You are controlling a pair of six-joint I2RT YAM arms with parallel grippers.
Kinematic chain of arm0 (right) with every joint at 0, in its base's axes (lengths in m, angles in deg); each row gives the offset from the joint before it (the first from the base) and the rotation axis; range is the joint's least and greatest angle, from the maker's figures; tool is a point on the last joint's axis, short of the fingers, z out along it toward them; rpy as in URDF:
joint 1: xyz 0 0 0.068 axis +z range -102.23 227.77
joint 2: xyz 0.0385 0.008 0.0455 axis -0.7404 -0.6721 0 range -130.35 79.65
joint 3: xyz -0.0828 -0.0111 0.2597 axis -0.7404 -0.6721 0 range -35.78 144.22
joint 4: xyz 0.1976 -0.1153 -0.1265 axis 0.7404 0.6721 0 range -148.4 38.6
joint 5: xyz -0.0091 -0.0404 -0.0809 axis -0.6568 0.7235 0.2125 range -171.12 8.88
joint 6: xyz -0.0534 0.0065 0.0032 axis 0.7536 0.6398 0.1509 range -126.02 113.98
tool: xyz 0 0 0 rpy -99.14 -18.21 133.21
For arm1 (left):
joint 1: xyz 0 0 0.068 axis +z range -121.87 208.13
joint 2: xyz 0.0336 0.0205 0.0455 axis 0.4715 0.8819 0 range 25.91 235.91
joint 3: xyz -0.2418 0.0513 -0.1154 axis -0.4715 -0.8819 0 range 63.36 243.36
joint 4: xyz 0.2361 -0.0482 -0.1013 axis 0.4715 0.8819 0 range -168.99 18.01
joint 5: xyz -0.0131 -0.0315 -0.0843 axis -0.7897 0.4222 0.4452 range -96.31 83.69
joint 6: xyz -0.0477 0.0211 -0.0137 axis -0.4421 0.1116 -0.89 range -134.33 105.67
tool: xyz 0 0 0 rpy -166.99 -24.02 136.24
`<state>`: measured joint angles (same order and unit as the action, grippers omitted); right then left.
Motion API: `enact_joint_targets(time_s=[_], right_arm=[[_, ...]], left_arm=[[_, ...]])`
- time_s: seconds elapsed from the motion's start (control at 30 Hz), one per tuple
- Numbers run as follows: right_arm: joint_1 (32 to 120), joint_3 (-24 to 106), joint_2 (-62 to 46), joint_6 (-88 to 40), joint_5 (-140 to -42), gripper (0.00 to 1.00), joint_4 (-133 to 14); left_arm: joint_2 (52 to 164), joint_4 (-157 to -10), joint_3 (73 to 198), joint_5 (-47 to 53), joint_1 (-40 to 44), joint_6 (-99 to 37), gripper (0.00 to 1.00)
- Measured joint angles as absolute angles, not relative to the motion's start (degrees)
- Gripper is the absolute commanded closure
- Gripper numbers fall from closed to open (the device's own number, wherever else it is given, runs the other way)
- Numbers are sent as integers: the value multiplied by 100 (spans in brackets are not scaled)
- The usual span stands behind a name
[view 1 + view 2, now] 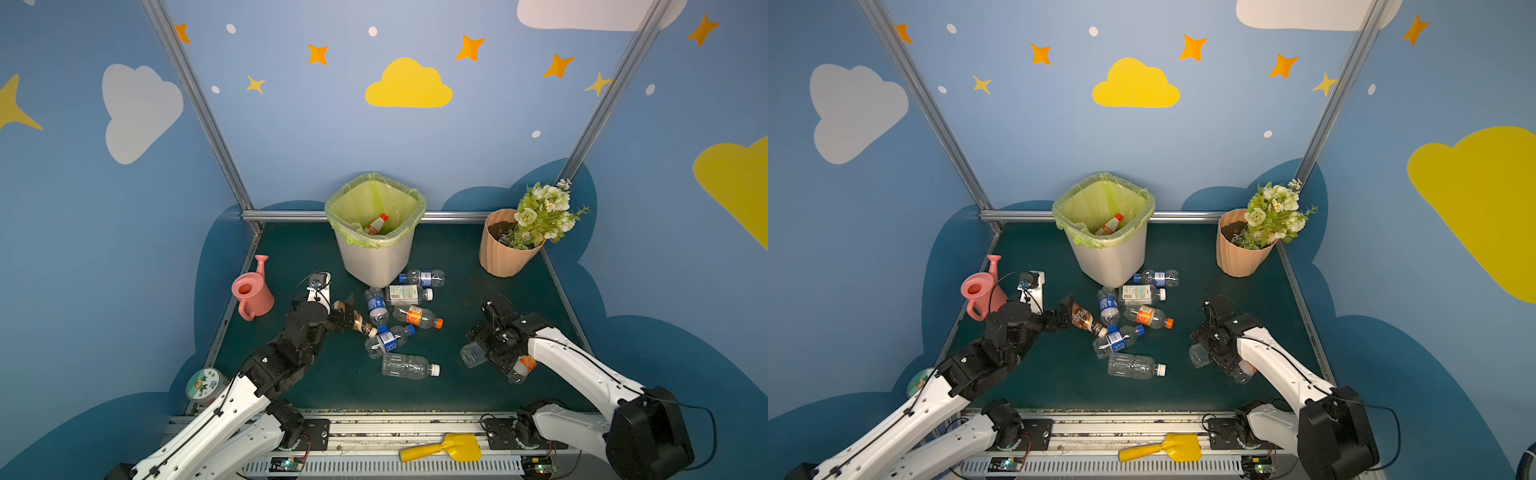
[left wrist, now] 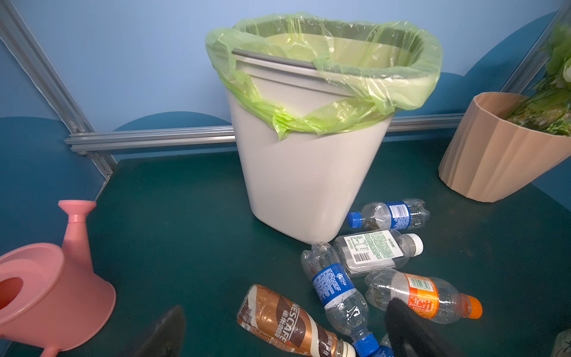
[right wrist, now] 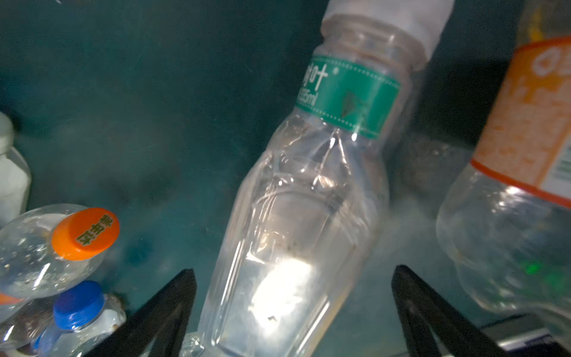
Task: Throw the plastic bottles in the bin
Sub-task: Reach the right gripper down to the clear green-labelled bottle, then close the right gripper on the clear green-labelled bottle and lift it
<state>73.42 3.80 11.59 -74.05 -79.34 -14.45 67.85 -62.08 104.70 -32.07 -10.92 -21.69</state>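
Setting: dark green tabletop [image 1: 453, 390] inside blue cloud-painted walls, seen from above; two robot arms reach in from the near edge.
Bin [image 1: 376, 262]: off-white with a yellow-green liner, upright at the back centre, its mouth open upward so bottles can simply be dropped in. A red-capped bottle [image 1: 377, 223] lies inside.
Loose bottles: several lie on their sides just in front of the bin, among them an orange-labelled bottle [image 1: 417, 316] and an unlabelled clear bottle [image 1: 409, 366].
Left tool [image 2: 285, 307]: spread wide, one finger on each side of a brown Nescafé coffee bottle [image 2: 284, 323] lying at the cluster's left edge (it looks lined up to close across the body, and is not yet pinching).
Right tool [image 3: 295, 273]: spread too, straddling a clear green-labelled bottle [image 3: 312, 197] that lies apart on the right; gaps show on both sides, so nothing is gripped.
Bystanders: a pink watering can [image 1: 251, 291] at the left and a peach flowerpot [image 1: 505, 253] at the back right stand well apart from the bin, probably leaving both arms a free path.
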Motion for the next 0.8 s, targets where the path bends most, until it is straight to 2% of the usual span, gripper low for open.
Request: enact_joint_targets(time_s=[0.3, 0.37, 0.47, 0.8], right_arm=[[7342, 454, 320, -7199, -8122, 8, -1845], [7342, 465, 279, -7147, -8126, 16, -1896], [7342, 506, 270, -7090, -8130, 34, -1950], [7344, 666, 274, -6797, -8102, 49, -2025]], left_arm=[[6793, -6189, 10492, -3306, -1210, -2033, 0], [6771, -6176, 10492, -3332, -1227, -2029, 0], [6765, -6160, 10492, -3393, -1243, -2031, 0], [6728, -6031, 10490, -3553, -1243, -2057, 0]])
